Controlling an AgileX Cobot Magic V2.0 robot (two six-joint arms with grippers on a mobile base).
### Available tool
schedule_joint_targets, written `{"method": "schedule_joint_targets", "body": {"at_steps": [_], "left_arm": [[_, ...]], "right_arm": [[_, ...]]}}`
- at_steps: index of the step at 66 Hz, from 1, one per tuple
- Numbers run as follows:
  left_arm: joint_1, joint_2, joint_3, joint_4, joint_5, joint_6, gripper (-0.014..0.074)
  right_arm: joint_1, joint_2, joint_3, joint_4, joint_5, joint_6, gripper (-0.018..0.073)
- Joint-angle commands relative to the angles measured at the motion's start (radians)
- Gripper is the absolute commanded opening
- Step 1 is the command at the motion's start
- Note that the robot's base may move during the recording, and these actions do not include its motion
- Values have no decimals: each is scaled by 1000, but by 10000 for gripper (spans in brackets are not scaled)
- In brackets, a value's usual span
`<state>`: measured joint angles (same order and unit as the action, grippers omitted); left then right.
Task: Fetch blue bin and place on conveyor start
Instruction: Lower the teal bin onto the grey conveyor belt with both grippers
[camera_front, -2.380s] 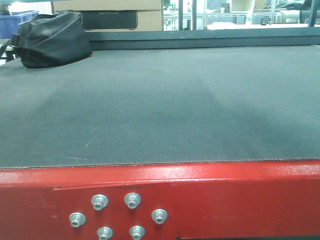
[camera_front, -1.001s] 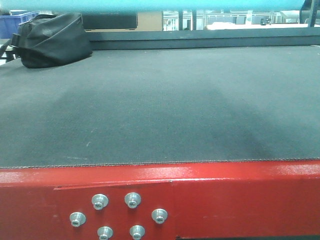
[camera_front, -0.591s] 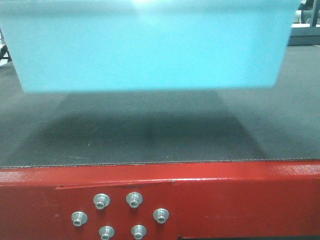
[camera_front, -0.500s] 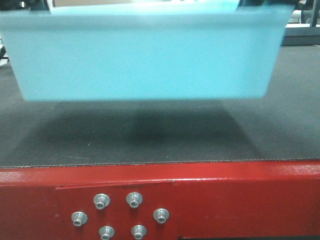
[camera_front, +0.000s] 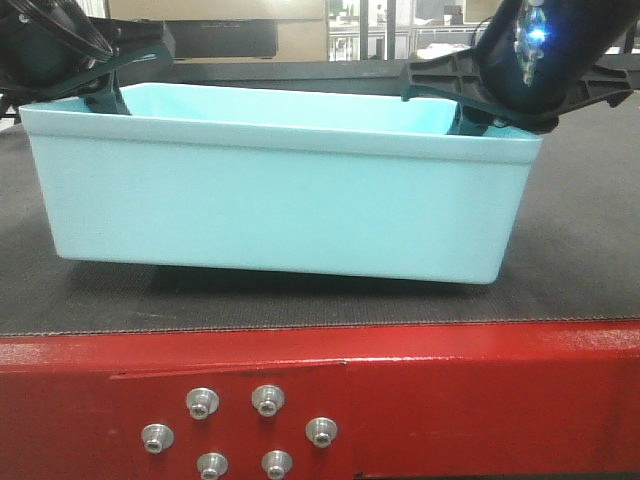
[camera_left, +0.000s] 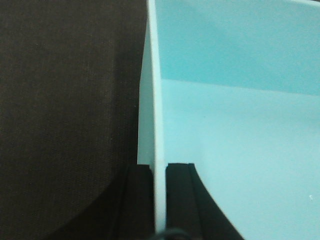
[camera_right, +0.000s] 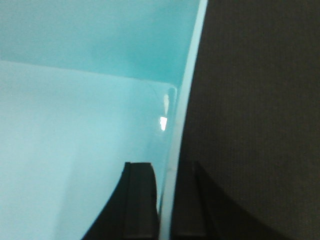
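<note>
- Now the blue bin (camera_front: 280, 205) sits at the conveyor start (camera_front: 580, 270), on the near part of the dark belt (camera_front: 590, 210) and just behind the red frame plate (camera_front: 480, 390) with its six silver bolts (camera_front: 265, 400).
- Its long side faces the front camera, and its open top shows a pale, bare inside.
- A dark shadow lies under its base. Whether the base rests fully on the belt cannot be told.
- The left gripper (camera_front: 105, 95) pinches the bin's left end wall at the rim. The left wrist view shows the gripper (camera_left: 159, 167) with one finger (camera_left: 182, 200) inside the bin and the other outside, over the belt.
- The right gripper (camera_front: 470, 115) clamps the right end wall the same way. In its wrist view the gripper (camera_right: 167, 172) has one finger (camera_right: 140, 200) inside and one outside.
- A small blue light glows on the right arm above the bin.
</note>
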<state>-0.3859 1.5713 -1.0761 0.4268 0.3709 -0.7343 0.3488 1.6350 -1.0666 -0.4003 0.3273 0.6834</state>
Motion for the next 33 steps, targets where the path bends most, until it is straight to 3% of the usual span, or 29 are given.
{"method": "schedule_joint_targets", "body": {"at_steps": [1, 22, 33], "left_arm": [[-27, -9, -14, -61, -168, -12, -111], [-27, 18, -14, -55, -177, -10, -111], [-27, 19, -17, -55, -173, -10, -82]], "right_arm": [[29, 5, -75, 16, -71, -19, -153], [29, 34, -136, 16, -39, -19, -153], [29, 34, -136, 69, 17, -19, -153]]}}
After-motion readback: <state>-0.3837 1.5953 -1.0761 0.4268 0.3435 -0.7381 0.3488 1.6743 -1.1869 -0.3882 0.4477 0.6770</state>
